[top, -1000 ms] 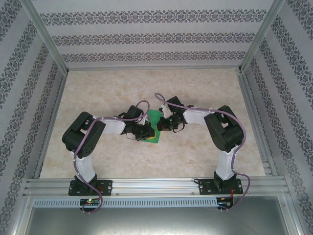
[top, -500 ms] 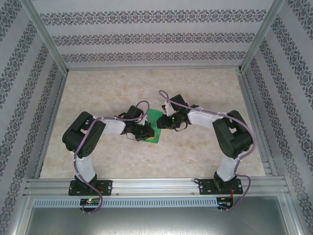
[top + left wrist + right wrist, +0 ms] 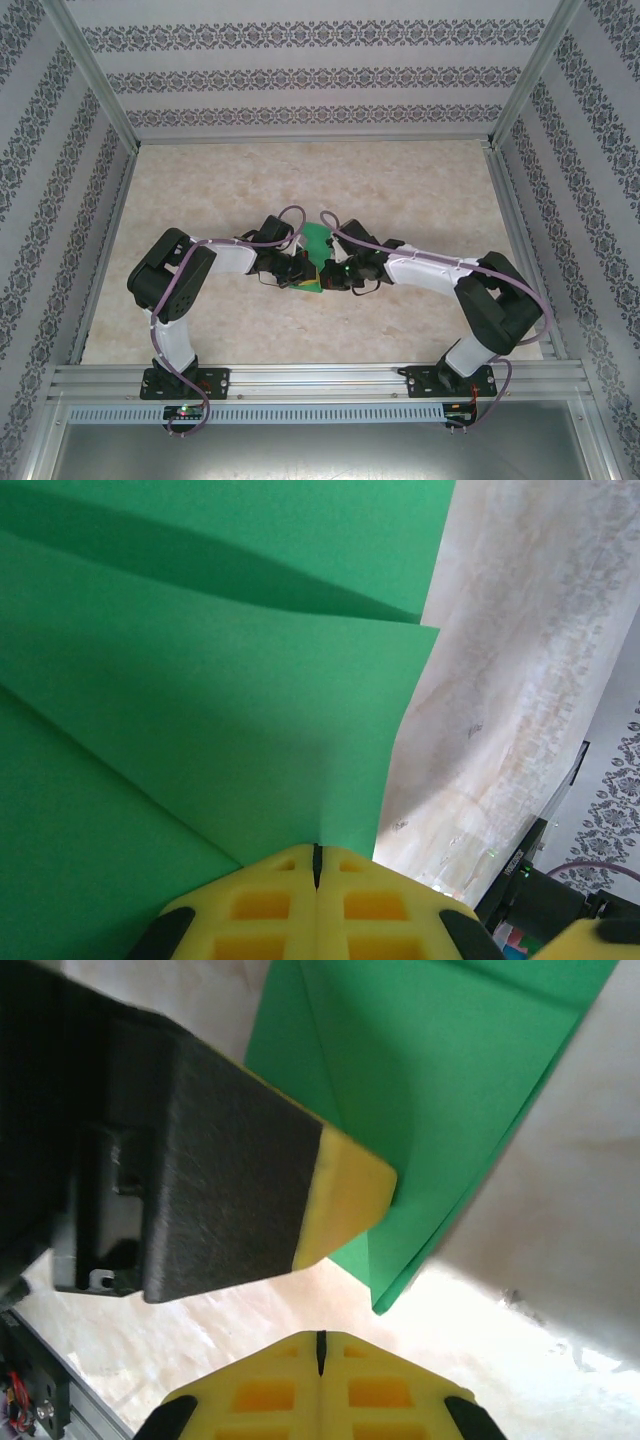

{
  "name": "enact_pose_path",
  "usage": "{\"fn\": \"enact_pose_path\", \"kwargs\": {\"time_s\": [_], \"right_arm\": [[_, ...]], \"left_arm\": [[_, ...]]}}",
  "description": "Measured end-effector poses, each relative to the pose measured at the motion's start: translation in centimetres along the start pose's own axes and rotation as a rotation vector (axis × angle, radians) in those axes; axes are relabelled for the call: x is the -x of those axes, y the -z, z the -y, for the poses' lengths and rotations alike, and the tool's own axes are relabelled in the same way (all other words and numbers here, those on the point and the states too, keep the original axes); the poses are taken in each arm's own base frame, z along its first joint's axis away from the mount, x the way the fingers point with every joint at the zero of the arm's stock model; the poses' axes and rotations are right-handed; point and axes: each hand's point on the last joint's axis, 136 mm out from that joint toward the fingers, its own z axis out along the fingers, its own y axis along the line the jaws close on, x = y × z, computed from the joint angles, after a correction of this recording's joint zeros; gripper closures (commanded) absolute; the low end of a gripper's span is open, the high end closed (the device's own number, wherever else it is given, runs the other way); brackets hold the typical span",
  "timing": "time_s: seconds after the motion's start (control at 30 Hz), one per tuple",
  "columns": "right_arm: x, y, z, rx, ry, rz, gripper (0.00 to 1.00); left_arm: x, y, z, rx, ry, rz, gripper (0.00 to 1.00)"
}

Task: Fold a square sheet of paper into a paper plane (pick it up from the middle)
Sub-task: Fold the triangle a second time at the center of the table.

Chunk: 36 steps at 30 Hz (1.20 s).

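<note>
Square sheet of paper (image 3: 316, 243) lies mid-desk between the two arms; bright green, thin, matte, plain on every face that shows; already folded, not a flat square.

Left wrist view: paper (image 3: 200, 680) shows stacked layers with straight creases fanning out from the fingertips; the upper flap is lifted a little, with a dark shadow under it; its right edges are clean and end over the marbled beige desk (image 3: 500, 630).

Right wrist view: paper (image 3: 440, 1080) narrows to a pointed corner low in the frame; doubled edges run along its right side, and one long crease runs up from the corner; the corner rests on the desk (image 3: 540, 1260).

Left fingers (image 3: 295, 870): yellow pads pressed together, no gap at the seam; the tips sit at the paper's edge; the right wrist view has one black finger with a yellow tip (image 3: 345, 1195) resting on the green sheet; cannot tell if a layer is pinched between the pads.

Right fingers (image 3: 300, 1355): pads closed flush, holding nothing; just short of the paper's corner, over bare desk.

From above, left fingers (image 3: 303, 273) and right fingers (image 3: 335, 272) are near each other at the sheet's near end.

Small coloured patch (image 3: 515, 940) on a dark arm part; too small to read.
</note>
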Motion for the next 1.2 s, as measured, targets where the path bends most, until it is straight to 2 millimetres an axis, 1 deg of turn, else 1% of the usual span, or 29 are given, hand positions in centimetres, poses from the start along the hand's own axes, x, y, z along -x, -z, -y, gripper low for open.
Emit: {"fn": "enact_pose_path", "kwargs": {"time_s": [0.07,0.3,0.4,0.5,0.6,0.87,0.93,1.07,1.13,1.2], "right_arm": [[-0.3,-0.4,0.1,-0.014,-0.019,-0.005,1.0],[-0.2,-2.0,1.4,-0.055,-0.087,-0.011,1.0],[-0.3,-2.6,1.4,-0.062,-0.095,-0.018,1.0],[-0.2,-2.8,1.4,-0.06,-0.099,-0.017,1.0],[0.0,-2.8,1.1,-0.055,-0.098,-0.01,1.0],[0.0,-2.7,1.3,-0.067,-0.099,-0.007,1.0],[0.1,-2.4,1.4,-0.077,-0.097,0.003,1.0],[0.4,-1.3,1.5,-0.102,-0.087,0.035,0.99],[0.7,-0.8,1.2,-0.1,-0.081,0.049,1.0],[0.9,-0.6,0.8,-0.091,-0.075,0.057,1.0]], "left_arm": [[0.0,0.0,0.0,0.0,0.0,0.0,1.0],[0.0,0.0,0.0,0.0,0.0,0.0,1.0],[0.0,0.0,0.0,0.0,0.0,0.0,1.0],[0.0,0.0,0.0,0.0,0.0,0.0,1.0],[0.0,0.0,0.0,0.0,0.0,0.0,1.0],[0.0,0.0,0.0,0.0,0.0,0.0,1.0],[0.0,0.0,0.0,0.0,0.0,0.0,1.0],[0.0,0.0,0.0,0.0,0.0,0.0,1.0],[0.0,0.0,0.0,0.0,0.0,0.0,1.0],[0.0,0.0,0.0,0.0,0.0,0.0,1.0]]}}
